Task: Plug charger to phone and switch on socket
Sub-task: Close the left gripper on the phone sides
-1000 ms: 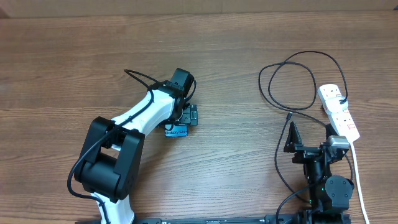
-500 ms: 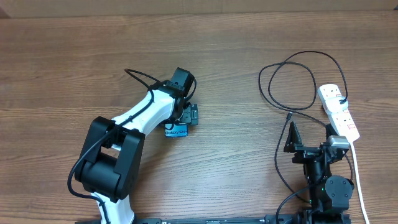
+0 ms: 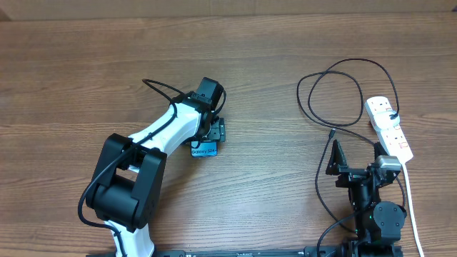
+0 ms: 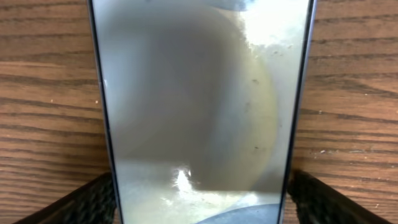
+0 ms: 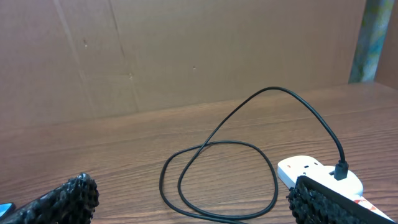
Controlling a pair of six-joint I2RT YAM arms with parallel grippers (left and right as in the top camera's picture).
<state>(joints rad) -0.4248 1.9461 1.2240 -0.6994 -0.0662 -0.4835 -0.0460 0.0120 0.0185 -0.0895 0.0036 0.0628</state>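
While the right gripper (image 3: 356,145) gapes, the left gripper (image 4: 200,198) straddles the phone (image 4: 199,93).

The only readable text is "Galaxy S24", in dark letters on the phone's (image 3: 204,150) blue screen.

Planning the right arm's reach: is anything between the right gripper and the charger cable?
Nothing visible. The right gripper is open and faces the charger, whose loops lie ahead of it with only bare table between. The socket lies ahead and off to the gripper's right, beside that path rather than across it.
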